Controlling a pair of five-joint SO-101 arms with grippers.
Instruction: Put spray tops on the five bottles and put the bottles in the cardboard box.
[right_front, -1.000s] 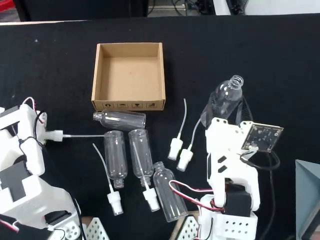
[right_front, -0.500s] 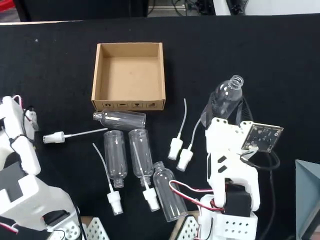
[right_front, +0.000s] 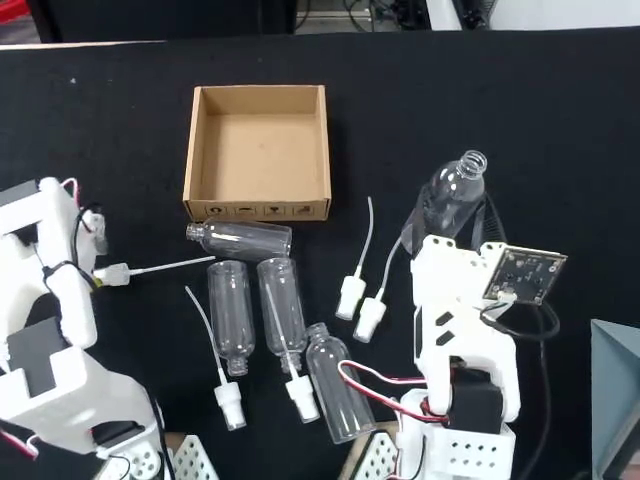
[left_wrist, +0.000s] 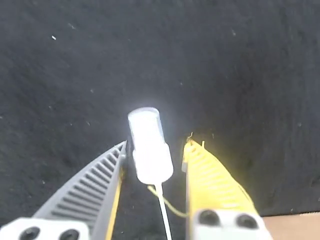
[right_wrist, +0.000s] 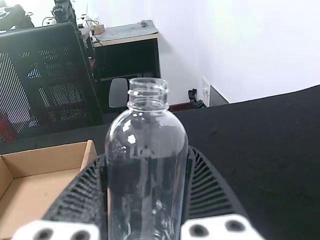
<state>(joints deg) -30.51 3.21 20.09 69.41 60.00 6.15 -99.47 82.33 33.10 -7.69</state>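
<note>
The left jaws stand apart on either side of a spray top (left_wrist: 150, 145) lying on the black worktop (right_front: 520, 100). The right jaws are clamped on an upright, uncapped bottle (right_wrist: 145, 165), off to the side of the cardboard box (right_front: 258, 208). Beyond the worktop are a white wall (right_wrist: 240, 45) and a dark desk (right_wrist: 122, 37).

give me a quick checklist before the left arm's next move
1. Spray top sits between the left gripper jaws: ok.
2. Left jaws shut on the top: not ok, open.
3. Bottle held neck up in the right gripper, jaws shut on it: ok.
4. Bottle neck uncapped: ok.
5. Cardboard box open-topped, room for bottles: ok.
</note>
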